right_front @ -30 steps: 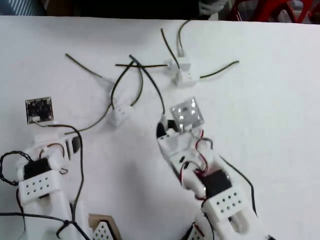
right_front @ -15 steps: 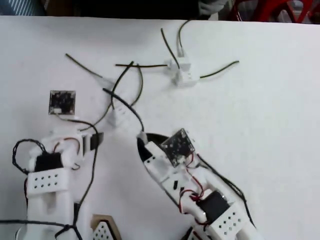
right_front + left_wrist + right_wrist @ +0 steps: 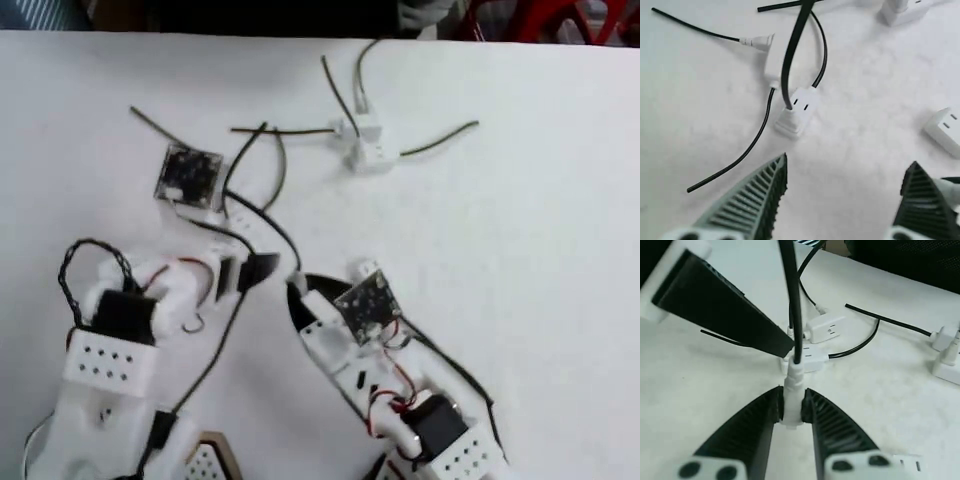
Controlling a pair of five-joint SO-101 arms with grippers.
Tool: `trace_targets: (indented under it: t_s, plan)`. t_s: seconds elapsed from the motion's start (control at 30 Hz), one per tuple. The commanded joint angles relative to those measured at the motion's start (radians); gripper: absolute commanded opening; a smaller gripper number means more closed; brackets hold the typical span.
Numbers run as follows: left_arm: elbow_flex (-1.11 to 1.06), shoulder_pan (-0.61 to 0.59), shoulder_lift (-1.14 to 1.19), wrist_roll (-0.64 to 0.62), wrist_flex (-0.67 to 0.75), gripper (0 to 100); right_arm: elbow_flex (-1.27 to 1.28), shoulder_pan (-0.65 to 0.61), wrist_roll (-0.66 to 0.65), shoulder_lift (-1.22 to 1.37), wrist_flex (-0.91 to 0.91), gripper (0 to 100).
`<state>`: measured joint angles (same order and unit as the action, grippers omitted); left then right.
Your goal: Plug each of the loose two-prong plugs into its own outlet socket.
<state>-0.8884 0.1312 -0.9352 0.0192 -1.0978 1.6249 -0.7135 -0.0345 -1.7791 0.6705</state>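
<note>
Between the closed fingers of the right gripper (image 3: pixel 792 399) sat a two-prong plug (image 3: pixel 791 390). Its long axis ran straight out from the jaws, its black cord (image 3: pixel 793 300) led forward, and its prongs were hidden, probably facing back. Just beyond the fingertips lay an outlet socket (image 3: pixel 809 358). Facing what seemed the same socket, and seemingly farther from it, the left gripper (image 3: pixel 847 167) hung spread wide and empty.

My right gripper (image 3: pixel 792 392) is ribbed, matt black plastic. The plug (image 3: pixel 792 377) is smooth white plastic, the table (image 3: pixel 900 405) matt.
</note>
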Motion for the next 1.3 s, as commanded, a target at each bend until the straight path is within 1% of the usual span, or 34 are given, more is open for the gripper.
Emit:
trace_targets:
  t_s: [0.0,0.17,0.3,0.63,0.77,0.8,0.93,1.1,1.27]
  plan:
    - [0.064,0.061,-0.028,-0.017,0.002,35,0.0,0.01,0.009,-0.018,-0.002,1.7]
    - [0.063,0.176,-0.028,-0.008,-0.002,35,0.006,0.01,0.006,-0.018,-0.002,1.7]
    - [0.046,0.262,-0.028,0.071,-0.002,35,0.006,0.012,0.003,-0.016,0.004,1.7]
    - [0.018,0.26,-0.027,0.075,0.029,35,-0.002,0.12,0.002,-0.018,-0.004,1.7]
    - [0.018,0.186,-0.021,0.071,0.063,35,-0.015,0.223,0.008,-0.018,-0.053,1.7]
    - [0.018,0.171,-0.021,0.051,0.072,36,-0.015,0.257,0.008,-0.018,-0.074,1.7]
    - [0.02,0.165,-0.021,0.0,0.092,36,-0.014,0.378,0.015,-0.018,-0.159,1.7]
    - [0.02,0.22,-0.019,-0.003,0.095,36,-0.015,0.536,0.129,-0.018,-0.251,1.7]
    - [0.026,0.297,0.015,-0.006,0.14,36,-0.015,0.684,0.227,-0.018,-0.323,1.7]
